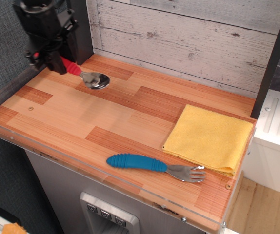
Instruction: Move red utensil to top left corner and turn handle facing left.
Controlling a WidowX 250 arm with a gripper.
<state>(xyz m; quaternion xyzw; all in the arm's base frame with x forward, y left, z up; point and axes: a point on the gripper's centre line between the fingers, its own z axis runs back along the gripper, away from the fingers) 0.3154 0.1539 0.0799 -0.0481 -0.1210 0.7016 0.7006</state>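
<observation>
The red utensil [84,74] is a spoon with a red ribbed handle [70,67] and a shiny metal bowl [97,81]. It is held nearly level, handle to the left, bowl to the right, above the tabletop near the top left corner [84,62] by the dark post. My black gripper [57,62] is shut on the handle's left end, which it partly hides.
A blue-handled metal fork [152,165] lies near the front edge. A folded yellow cloth [209,138] lies at the right. A dark post [79,29] and a whitewashed plank wall [179,39] border the back. The table's left edge [3,109] drops off.
</observation>
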